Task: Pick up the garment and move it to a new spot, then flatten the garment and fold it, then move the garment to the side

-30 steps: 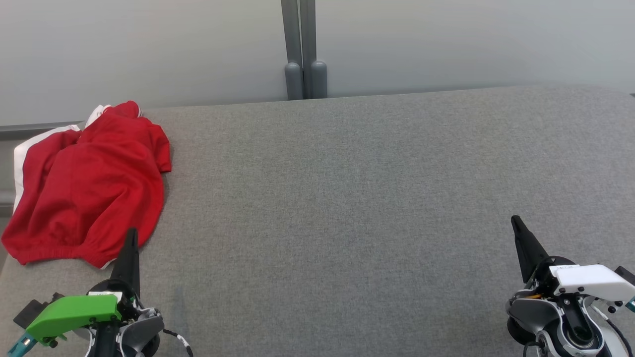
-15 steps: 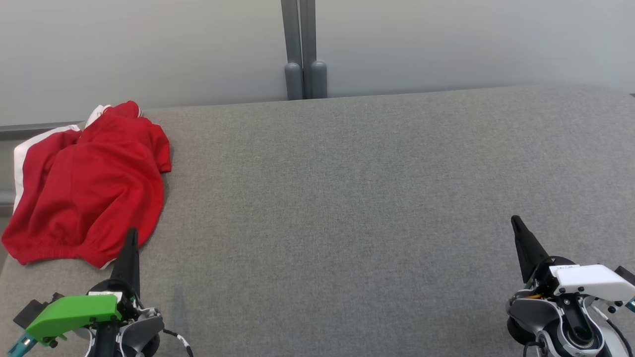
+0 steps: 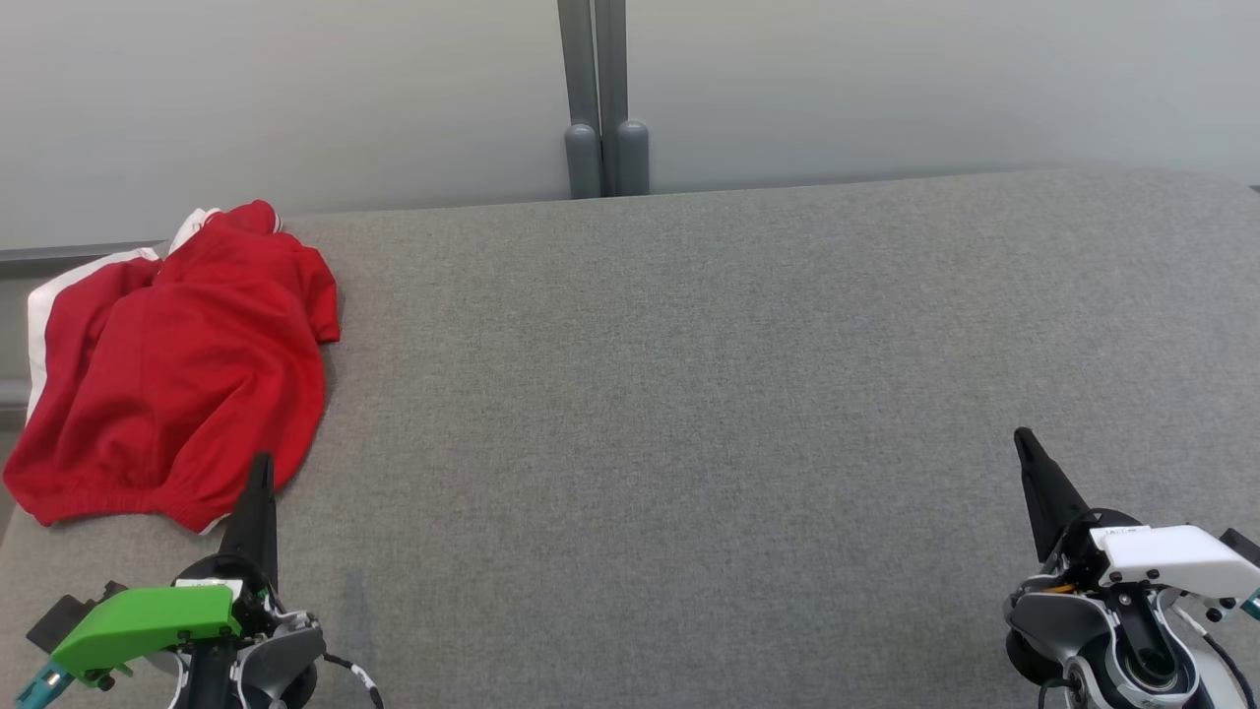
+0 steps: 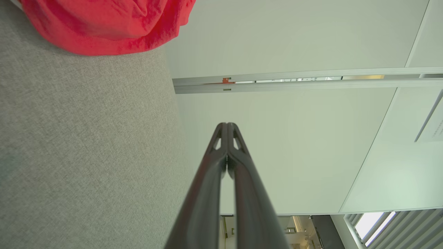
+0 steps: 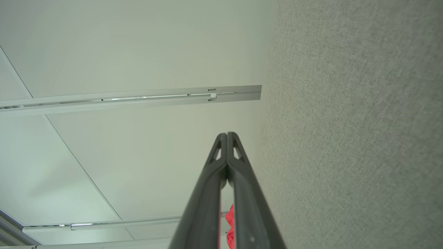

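Observation:
The garment (image 3: 172, 369) is a crumpled red piece with white trim, lying at the far left of the grey padded table (image 3: 689, 394), partly over its left edge. The left wrist view shows its red edge (image 4: 107, 24) at the top. My left gripper (image 3: 261, 463) is shut and empty, its tip just in front of the garment's near hem; the shut tips (image 4: 227, 125) show plainly from the wrist. My right gripper (image 3: 1024, 438) is shut and empty at the near right, far from the garment. A sliver of red garment (image 5: 229, 224) peeks between its fingers.
A pale wall panel with a grey vertical post (image 3: 596, 98) stands behind the table's far edge. The grey surface stretches wide between the two grippers and toward the right.

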Motion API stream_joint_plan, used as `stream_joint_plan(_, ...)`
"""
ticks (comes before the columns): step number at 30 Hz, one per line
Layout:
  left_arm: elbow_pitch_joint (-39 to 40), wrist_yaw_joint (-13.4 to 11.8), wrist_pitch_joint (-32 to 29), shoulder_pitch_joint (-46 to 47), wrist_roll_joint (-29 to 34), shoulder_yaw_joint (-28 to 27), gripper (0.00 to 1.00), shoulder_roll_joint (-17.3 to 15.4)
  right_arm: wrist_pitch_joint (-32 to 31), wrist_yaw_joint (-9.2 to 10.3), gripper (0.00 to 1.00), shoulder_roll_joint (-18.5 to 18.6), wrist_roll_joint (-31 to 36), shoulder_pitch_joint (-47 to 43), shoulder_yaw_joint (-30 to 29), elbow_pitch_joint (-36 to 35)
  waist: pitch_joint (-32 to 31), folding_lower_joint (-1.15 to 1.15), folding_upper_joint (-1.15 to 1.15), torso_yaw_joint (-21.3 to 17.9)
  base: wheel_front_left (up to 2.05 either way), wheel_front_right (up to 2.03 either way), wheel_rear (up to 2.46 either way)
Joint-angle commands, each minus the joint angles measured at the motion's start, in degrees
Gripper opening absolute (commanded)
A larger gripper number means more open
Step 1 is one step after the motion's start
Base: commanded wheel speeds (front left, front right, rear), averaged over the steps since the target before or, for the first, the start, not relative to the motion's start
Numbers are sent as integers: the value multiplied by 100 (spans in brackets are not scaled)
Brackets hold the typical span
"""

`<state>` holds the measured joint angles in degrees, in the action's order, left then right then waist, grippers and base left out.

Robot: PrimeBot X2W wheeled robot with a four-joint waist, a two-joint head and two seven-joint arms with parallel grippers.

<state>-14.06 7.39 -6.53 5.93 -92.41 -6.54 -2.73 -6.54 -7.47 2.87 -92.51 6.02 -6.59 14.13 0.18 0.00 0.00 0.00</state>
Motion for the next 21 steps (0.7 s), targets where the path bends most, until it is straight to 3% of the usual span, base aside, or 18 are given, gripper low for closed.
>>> stream_joint_plan(1, 10, 36, -15, 70, 1, -10, 0, -31, -12, -5, 0, 3, 22, 41, 3, -30, 0, 0, 0, 0, 0, 0, 0)
stream_joint_plan(20, 10, 36, -15, 70, 1, -10, 0, -31, -11, -5, 0, 3, 22, 41, 3, -30, 0, 0, 0, 0, 0, 0, 0)
stream_joint_plan(21, -14, -1, 1, -6, 0, 2, 100, 2, 0, 0, 100, -2, 0, -7, 0, 19, 0, 0, 0, 0, 0, 0, 0)
